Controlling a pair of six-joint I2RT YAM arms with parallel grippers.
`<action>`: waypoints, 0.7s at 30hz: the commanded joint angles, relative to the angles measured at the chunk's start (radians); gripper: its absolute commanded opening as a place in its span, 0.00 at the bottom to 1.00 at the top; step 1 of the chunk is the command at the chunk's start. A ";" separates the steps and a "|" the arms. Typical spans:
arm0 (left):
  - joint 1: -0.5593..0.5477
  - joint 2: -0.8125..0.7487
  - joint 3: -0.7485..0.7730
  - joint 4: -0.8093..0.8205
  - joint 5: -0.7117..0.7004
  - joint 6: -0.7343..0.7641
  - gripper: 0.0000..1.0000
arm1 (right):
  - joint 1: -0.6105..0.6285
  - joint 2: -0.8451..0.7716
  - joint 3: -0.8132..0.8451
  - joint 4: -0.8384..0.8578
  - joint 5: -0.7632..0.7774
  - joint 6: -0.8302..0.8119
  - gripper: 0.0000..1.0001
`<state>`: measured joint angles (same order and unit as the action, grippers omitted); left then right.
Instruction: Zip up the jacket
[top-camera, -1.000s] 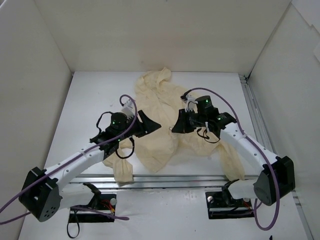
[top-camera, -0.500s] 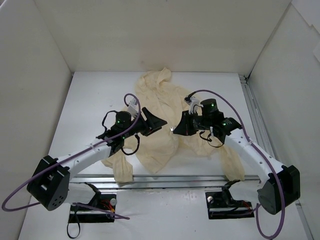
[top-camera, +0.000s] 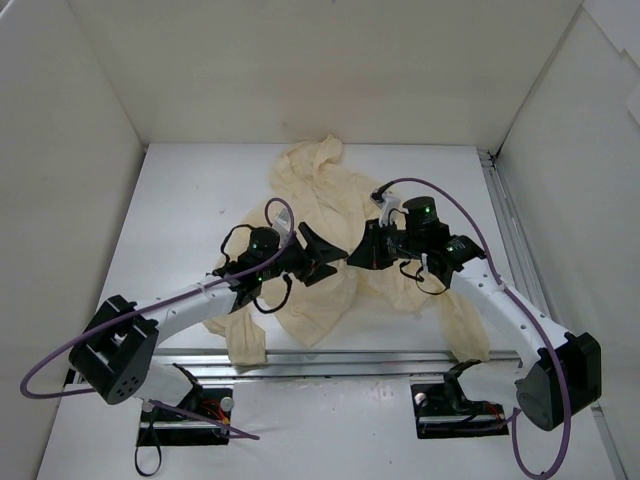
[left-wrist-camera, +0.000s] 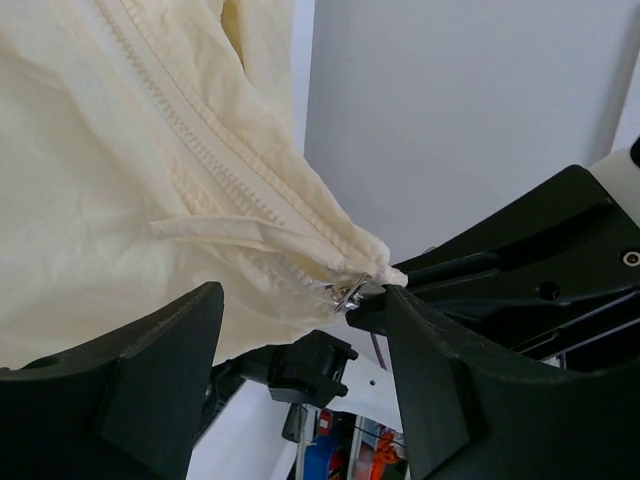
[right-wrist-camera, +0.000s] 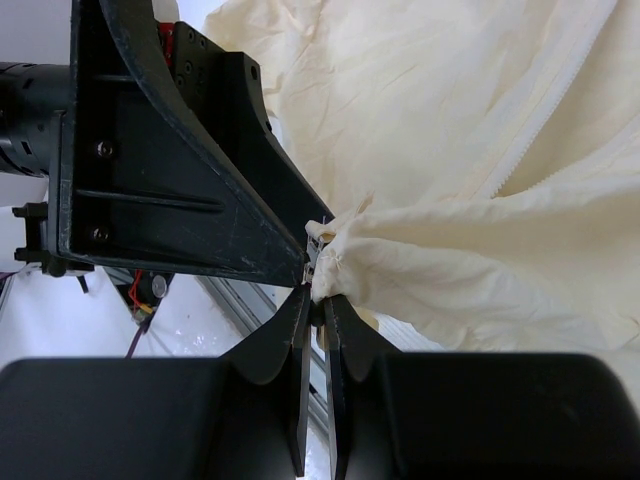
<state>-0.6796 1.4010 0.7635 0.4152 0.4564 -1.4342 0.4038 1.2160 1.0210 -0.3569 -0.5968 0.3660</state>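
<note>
One jacket (top-camera: 318, 195): the left fingers (left-wrist-camera: 150, 390) stand open beside its one zipper pull (left-wrist-camera: 347, 292), the right fingers (right-wrist-camera: 285, 345) pinch its edge.

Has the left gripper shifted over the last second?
Yes. The left gripper went rightward above the table, toward the right gripper pinching the jacket.

I count one jacket (top-camera: 305, 300), one metallic zipper pull (left-wrist-camera: 347, 292), two grippers, the left gripper (left-wrist-camera: 300, 300) and right gripper (right-wrist-camera: 318, 300), and two purple cables (top-camera: 60, 350).
</note>
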 joint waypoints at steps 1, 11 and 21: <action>-0.009 0.000 0.076 0.069 0.018 -0.071 0.61 | -0.008 -0.030 0.014 0.070 -0.028 0.001 0.00; -0.009 0.019 0.095 0.036 -0.044 -0.132 0.61 | -0.010 -0.049 0.001 0.073 -0.029 0.001 0.00; -0.009 0.056 0.134 0.022 -0.071 -0.173 0.59 | -0.011 -0.058 -0.006 0.073 -0.034 -0.001 0.00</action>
<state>-0.6819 1.4593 0.8326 0.3969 0.3981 -1.5803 0.4030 1.1908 1.0195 -0.3496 -0.6010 0.3656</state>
